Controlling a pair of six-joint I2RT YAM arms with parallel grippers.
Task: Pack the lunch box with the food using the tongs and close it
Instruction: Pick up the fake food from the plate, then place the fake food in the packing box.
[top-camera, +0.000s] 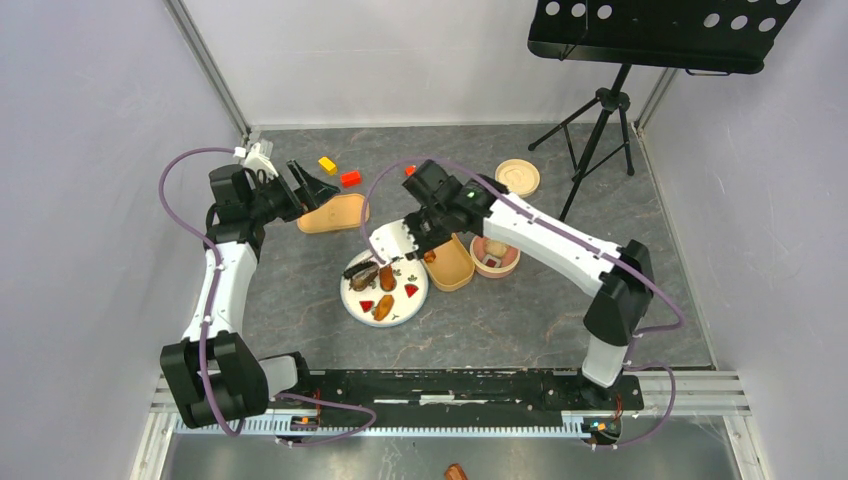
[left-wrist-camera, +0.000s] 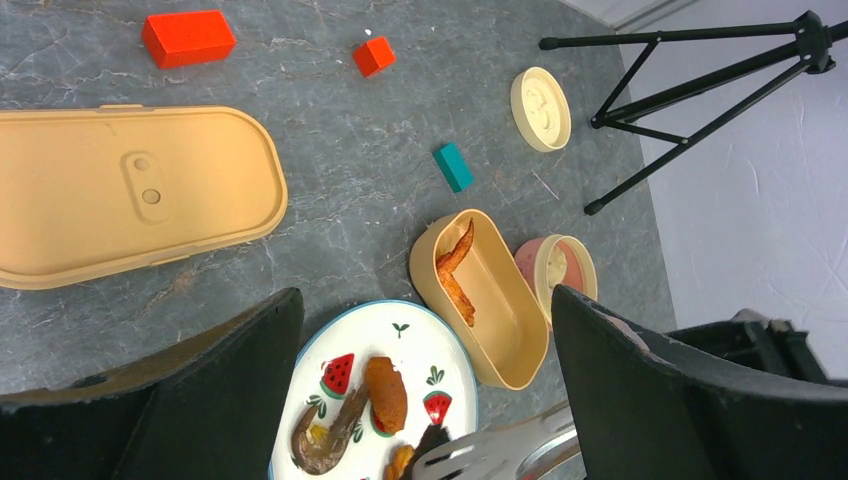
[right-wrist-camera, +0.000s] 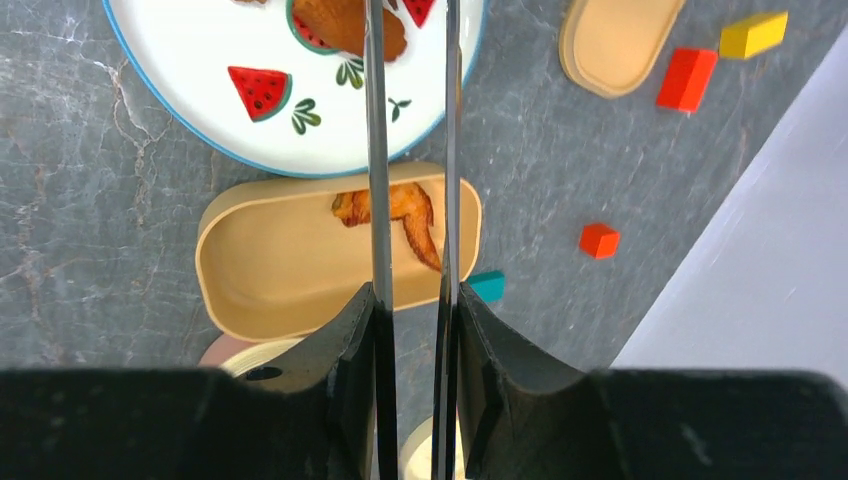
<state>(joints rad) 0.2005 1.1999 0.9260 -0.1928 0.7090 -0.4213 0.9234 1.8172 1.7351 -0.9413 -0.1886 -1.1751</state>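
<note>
The tan oval lunch box (top-camera: 452, 265) (left-wrist-camera: 500, 330) (right-wrist-camera: 270, 270) lies beside the white plate (top-camera: 352, 300) (left-wrist-camera: 420, 335) and holds one orange-brown fried piece (left-wrist-camera: 455, 272) (right-wrist-camera: 410, 210). Its lid (top-camera: 333, 213) (left-wrist-camera: 120, 195) lies apart, to the left. My right gripper (top-camera: 425, 235) (right-wrist-camera: 412, 295) is shut on the tongs (right-wrist-camera: 378, 150), whose two arms reach over the lunch box to the plate. Their slotted tips (left-wrist-camera: 500, 450) sit at a dark piece (left-wrist-camera: 432, 438). A fried chunk (left-wrist-camera: 388, 392) and a brown curled piece (left-wrist-camera: 322, 437) also lie on the plate. My left gripper (top-camera: 300, 185) (left-wrist-camera: 428, 300) hangs open and holds nothing.
A pink bowl (top-camera: 494, 258) (left-wrist-camera: 530, 265) with a pale rice ball stands right of the lunch box. A small round lid (top-camera: 517, 177), red cubes (top-camera: 350, 179), a yellow cube (top-camera: 327, 165) and a teal cube (left-wrist-camera: 453, 166) lie behind. A black tripod (top-camera: 600, 110) stands at the back right.
</note>
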